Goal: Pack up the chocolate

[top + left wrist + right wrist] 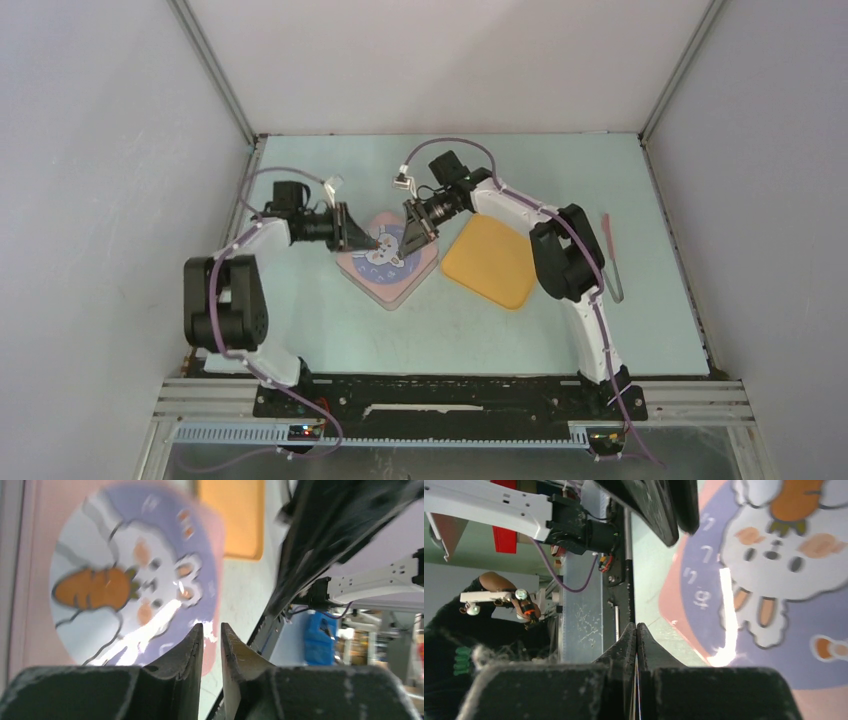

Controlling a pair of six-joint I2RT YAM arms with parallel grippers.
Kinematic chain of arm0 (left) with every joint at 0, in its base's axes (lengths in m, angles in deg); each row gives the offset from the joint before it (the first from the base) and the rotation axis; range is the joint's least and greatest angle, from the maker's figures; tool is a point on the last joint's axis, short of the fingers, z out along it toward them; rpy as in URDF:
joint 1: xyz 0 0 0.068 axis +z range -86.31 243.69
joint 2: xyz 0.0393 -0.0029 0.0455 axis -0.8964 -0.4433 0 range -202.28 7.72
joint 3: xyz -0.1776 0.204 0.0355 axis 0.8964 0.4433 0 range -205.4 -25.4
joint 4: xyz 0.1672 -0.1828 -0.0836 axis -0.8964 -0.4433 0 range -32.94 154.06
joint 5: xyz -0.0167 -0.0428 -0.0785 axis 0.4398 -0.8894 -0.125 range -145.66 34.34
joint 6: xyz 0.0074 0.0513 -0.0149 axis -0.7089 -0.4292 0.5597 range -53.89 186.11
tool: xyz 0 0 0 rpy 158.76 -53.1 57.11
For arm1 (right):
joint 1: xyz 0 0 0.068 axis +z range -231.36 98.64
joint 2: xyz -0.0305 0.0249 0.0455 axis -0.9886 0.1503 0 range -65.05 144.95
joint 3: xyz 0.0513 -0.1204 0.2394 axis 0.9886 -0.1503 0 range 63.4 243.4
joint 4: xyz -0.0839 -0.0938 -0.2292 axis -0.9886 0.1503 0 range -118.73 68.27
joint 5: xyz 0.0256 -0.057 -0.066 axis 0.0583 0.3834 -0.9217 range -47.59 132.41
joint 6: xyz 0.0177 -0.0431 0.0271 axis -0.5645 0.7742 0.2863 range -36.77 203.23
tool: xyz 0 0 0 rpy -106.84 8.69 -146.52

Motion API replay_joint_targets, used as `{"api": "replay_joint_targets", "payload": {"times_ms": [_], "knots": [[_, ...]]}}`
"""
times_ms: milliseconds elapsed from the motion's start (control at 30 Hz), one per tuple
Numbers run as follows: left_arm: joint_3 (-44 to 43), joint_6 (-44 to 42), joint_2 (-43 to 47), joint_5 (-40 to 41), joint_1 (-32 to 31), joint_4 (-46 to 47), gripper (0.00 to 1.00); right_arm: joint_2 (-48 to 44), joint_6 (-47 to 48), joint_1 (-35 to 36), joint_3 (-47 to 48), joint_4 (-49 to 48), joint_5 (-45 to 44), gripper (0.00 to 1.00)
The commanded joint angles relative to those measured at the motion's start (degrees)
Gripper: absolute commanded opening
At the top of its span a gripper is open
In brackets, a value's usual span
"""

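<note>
Table [330,330] first: one pale green top. On it we see one orange tray [490,262] just beside one pink box [400,288] with a rabbit on top, and one pair of tongs [611,255] well apart at the right. Of our two grippers, the left gripper [211,632] hangs over the box, jaws a crack apart, nothing between them; the right gripper [636,630] is pressed closed, empty. Where the chocolate is, we cannot tell.
</note>
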Motion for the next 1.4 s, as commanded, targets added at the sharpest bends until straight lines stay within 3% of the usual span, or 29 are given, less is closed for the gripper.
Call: {"api": "replay_joint_targets", "payload": {"times_ms": [0,100,200,333,467,600,733,800,833,867,1100,1367], "knots": [[6.3,-3.7,-8.7,1.9,0.9,-2.9,0.25,6.9,-4.4,-1.4,-2.6,-3.6,-1.3,0.00],[3.0,-8.7,-16.4,4.6,1.4,-9.7,0.25,11.4,-5.5,-1.6,-4.3,-3.5,-3.3,0.00],[1.5,-9.5,-17.7,3.7,2.2,-10.6,0.25,11.0,-4.8,-1.9,-4.5,-3.1,-3.5,0.00],[0.0,-9.9,-12.9,1.4,2.1,-12.3,0.25,5.2,-3.6,-3.4,-2.6,-1.5,-2.8,0.00],[-7.8,-17.7,-3.7,2.9,2.4,-21.9,0.30,-4.6,1.3,-6.9,-1.2,3.7,-7.5,0.04],[-12.0,-21.1,9.6,12.5,4.0,-23.0,0.45,-16.8,5.2,-12.2,-3.8,4.2,-20.5,0.27],[-10.1,-20.5,22.0,31.9,4.6,-15.7,0.69,-30.1,5.6,-18.7,-11.0,0.3,-31.3,0.53],[-8.4,-19.8,26.9,39.1,4.6,-12.1,0.96,-36.5,5.7,-22.1,-15.1,-1.9,-35.6,0.74],[-7.6,-19.4,29.0,41.8,4.7,-10.8,0.99,-39.5,5.4,-23.5,-17.2,-3.2,-37.8,0.95],[-6.9,-19.0,31.0,44.3,4.6,-9.6,1.00,-42.6,5.0,-25.1,-19.4,-4.4,-39.8,0.99],[-1.4,-14.0,40.0,52.4,4.7,-6.6,1.00,-59.0,3.5,-30.8,-29.5,-8.4,-54.5,1.00],[-1.8,-10.6,41.5,53.4,4.8,-8.2,1.00,-64.7,3.8,-31.1,-31.8,-7.8,-59.4,1.00]]}}
